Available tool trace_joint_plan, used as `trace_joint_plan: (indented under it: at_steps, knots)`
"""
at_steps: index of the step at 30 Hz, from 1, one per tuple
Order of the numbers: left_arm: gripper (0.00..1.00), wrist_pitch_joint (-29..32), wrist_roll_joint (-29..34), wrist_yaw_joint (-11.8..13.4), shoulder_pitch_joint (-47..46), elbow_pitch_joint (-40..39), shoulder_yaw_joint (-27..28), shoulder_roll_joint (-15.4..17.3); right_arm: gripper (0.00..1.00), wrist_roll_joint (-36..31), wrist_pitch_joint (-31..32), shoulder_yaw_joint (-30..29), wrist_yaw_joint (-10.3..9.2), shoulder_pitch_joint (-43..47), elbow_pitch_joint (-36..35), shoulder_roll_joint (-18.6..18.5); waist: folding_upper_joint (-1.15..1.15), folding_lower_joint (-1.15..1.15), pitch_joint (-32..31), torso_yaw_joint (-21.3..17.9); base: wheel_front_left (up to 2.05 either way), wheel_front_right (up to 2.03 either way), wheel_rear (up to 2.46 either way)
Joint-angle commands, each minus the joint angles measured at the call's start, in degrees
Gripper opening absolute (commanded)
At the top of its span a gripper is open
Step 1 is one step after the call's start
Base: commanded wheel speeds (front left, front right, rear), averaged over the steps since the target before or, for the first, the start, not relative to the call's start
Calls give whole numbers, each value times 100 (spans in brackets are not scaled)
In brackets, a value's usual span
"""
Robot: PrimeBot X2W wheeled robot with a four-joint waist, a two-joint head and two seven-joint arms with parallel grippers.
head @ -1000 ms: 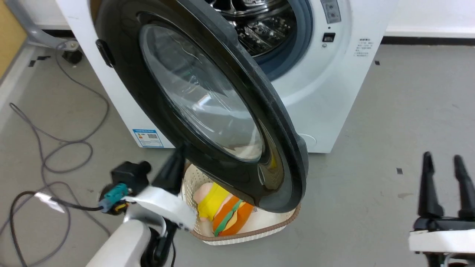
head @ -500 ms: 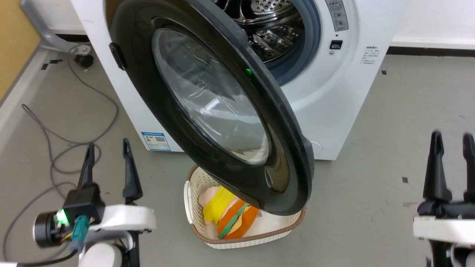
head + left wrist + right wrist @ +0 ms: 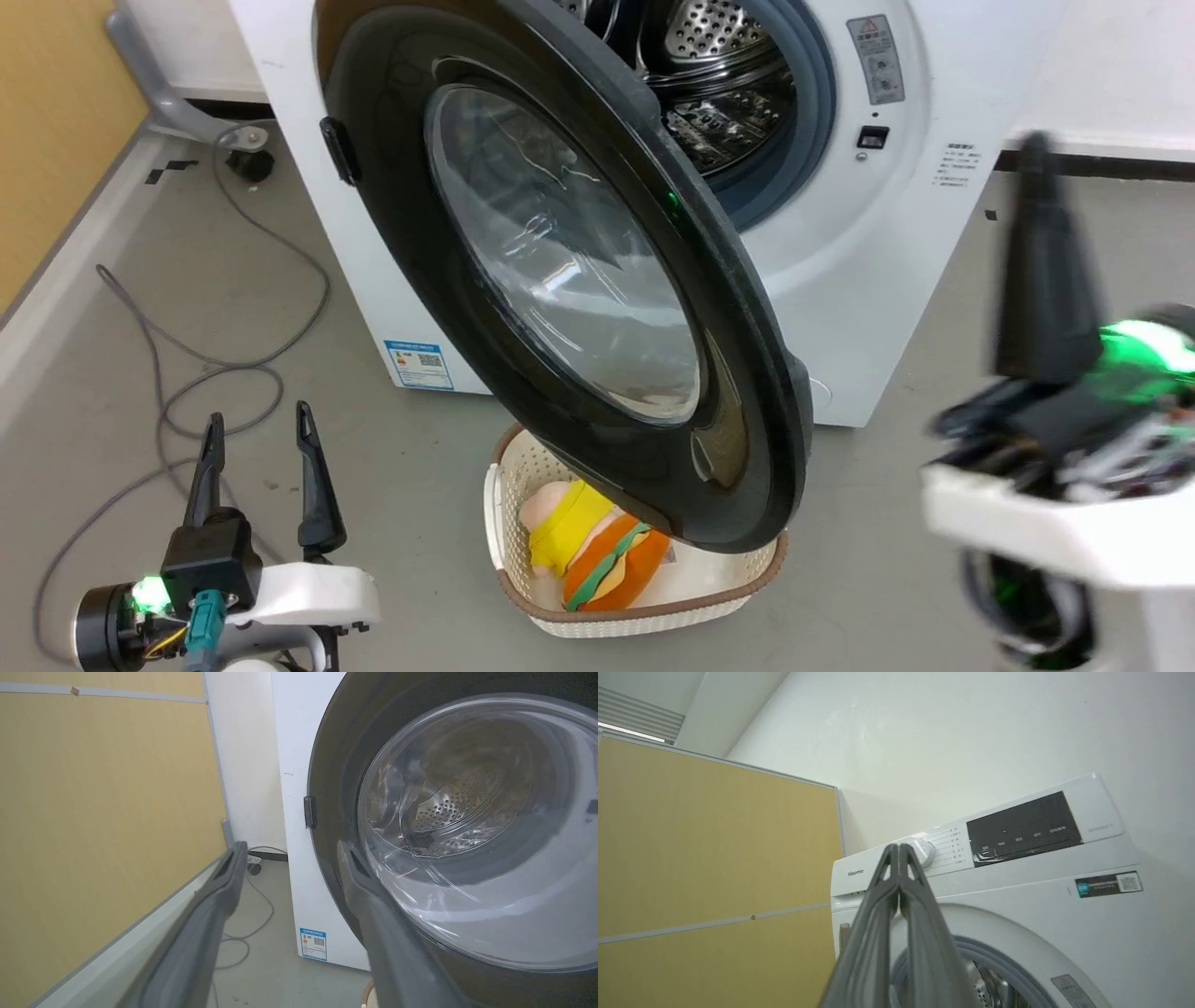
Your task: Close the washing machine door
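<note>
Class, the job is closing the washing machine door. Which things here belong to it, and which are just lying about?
Belong: washing machine door, standing open; washing machine.
Lying about: cream basket on the floor below the door; plush toy inside it; grey cable on the floor.

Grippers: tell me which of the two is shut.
The right gripper: in its wrist view the two fingers meet at the tips. The left gripper has its fingers spread wide apart with nothing between them.
</note>
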Motion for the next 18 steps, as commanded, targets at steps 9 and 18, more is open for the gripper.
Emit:
trace_joint_plan:
  at_steps: [9, 18]
  knots:
    - [100, -25, 265, -170, 94, -53, 245, -219, 0, 244, -25, 2364, 5, -390, 117, -953, 0, 0, 84, 72, 0, 0, 0]
    - [100, -25, 370, -293, 32, -73, 327, -365, 0, -226, -25, 3174, 5, -56, 1248, -1418, 0, 0, 205, 124, 0, 0, 0]
